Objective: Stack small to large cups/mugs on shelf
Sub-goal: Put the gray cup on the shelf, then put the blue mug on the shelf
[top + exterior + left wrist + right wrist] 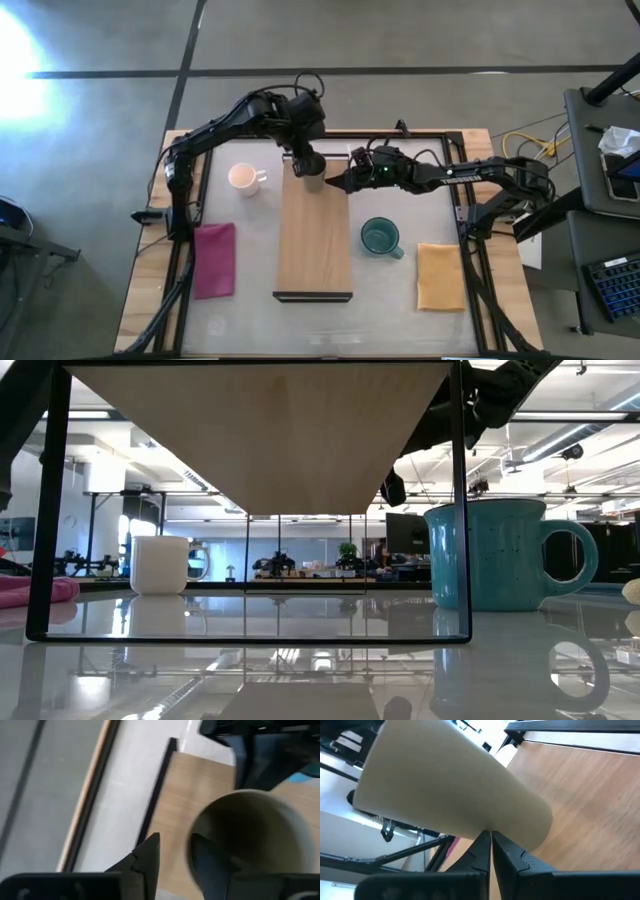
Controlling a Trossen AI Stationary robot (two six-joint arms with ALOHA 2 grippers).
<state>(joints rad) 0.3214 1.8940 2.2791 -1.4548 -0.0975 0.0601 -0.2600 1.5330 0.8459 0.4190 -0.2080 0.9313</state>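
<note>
The small olive-brown cup (314, 181) stands mouth up on the far end of the light-wood shelf (314, 245). My left gripper (312, 166) hangs over it, open, with one finger inside the cup (250, 835) and one outside. My right gripper (333, 185) is shut, its tips at the cup's right side (470, 795). The white mug (245, 178) stands on the table left of the shelf. The teal mug (380, 237) stands on the table right of it. In the low view the shelf top hides the cup. My left gripper straddles the cup's wall at the rim (192, 835) from above. One finger (212, 862) is inside the cup and the other (149, 854) stands outside with a gap to the wall. Whether the inner finger touches the wall I cannot tell. My right gripper's shut fingertips (490, 837) meet the cup's outer side wall (495, 822) near its lower part. They come about level from the table's right side. The cup stays on the shelf.
A pink cloth (214, 260) lies on the table left of the shelf and an orange cloth (440, 276) lies at the right. The shelf's near half (313, 270) is bare. A dark rail (152, 795) ends the shelf at the far side.
</note>
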